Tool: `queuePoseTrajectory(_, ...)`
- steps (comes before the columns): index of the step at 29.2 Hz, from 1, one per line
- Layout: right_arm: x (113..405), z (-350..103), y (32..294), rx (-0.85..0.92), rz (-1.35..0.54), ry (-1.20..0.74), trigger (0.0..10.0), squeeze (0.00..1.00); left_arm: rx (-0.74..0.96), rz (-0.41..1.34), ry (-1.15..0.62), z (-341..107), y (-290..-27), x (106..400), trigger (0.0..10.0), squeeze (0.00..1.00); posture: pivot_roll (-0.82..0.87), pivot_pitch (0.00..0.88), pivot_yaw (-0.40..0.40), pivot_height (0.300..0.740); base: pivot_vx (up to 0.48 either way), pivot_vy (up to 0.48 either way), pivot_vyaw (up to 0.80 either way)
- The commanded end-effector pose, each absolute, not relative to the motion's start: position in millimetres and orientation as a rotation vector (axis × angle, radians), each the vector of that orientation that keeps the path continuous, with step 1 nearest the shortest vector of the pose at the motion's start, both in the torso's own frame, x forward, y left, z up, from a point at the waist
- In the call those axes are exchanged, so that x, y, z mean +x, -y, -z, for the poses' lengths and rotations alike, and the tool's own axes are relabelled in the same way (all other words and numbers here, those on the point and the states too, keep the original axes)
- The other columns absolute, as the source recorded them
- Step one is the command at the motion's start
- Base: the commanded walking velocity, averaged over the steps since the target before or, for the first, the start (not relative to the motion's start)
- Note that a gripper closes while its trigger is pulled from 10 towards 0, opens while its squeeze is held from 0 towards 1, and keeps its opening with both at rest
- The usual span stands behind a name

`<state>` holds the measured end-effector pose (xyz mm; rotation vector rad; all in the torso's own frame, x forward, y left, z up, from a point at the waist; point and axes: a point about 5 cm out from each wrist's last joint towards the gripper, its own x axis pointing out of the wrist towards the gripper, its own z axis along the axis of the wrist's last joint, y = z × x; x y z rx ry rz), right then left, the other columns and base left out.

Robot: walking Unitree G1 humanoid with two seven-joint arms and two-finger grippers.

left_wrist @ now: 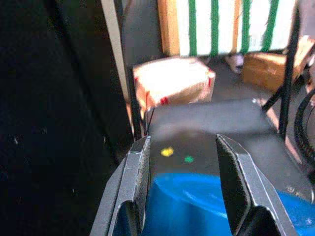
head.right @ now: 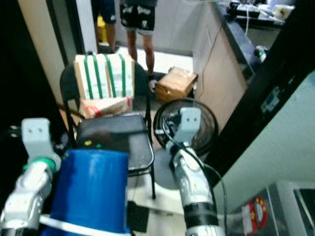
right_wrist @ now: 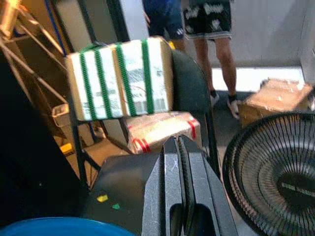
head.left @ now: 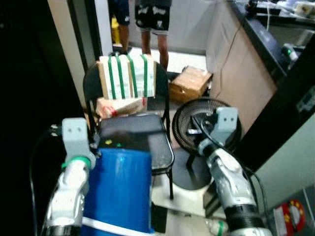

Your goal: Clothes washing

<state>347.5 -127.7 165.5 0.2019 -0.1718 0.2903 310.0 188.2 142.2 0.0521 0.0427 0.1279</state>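
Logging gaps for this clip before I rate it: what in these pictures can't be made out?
- Blue bin: its inside is out of sight in both eye views; the bottom edge cuts it off.
- Two people: cut off above the shorts by the top edge.
- Countertop items: too small and blurred.
- Striped box label: text too blurred in the right wrist view.
- Left of the chair: lost in darkness.

Blocked dead ahead by blue bin (head.left: 120, 189) and loaded chair (head.left: 129, 137); fan (head.left: 206, 129) crowding the right, open floor (head.left: 192, 194) under it.
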Motion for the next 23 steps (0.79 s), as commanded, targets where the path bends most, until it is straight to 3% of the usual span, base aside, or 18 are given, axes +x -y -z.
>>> queuePoseTrajectory(1,348,-164,126,0.187,-0.305,0.168,10.0,0.00,0.051,-0.140,-0.052,-138,-189,309,10.0,0.00,0.09,0.066,-0.001,0.740,0.000,0.000,0.00)
queuePoseTrajectory(12,351,-168,121,0.160,-0.335,0.181,10.0,0.00,0.029,-0.153,-0.016,-146,-185,312,10.0,0.00,0.10,0.059,-0.007,0.740,0.000,0.000,0.00)
queuePoseTrajectory(23,355,-165,119,0.123,-0.366,0.156,10.0,0.00,0.040,-0.139,-0.012,-151,-191,317,10.0,0.00,0.11,0.121,-0.009,0.740,0.000,0.000,0.00)
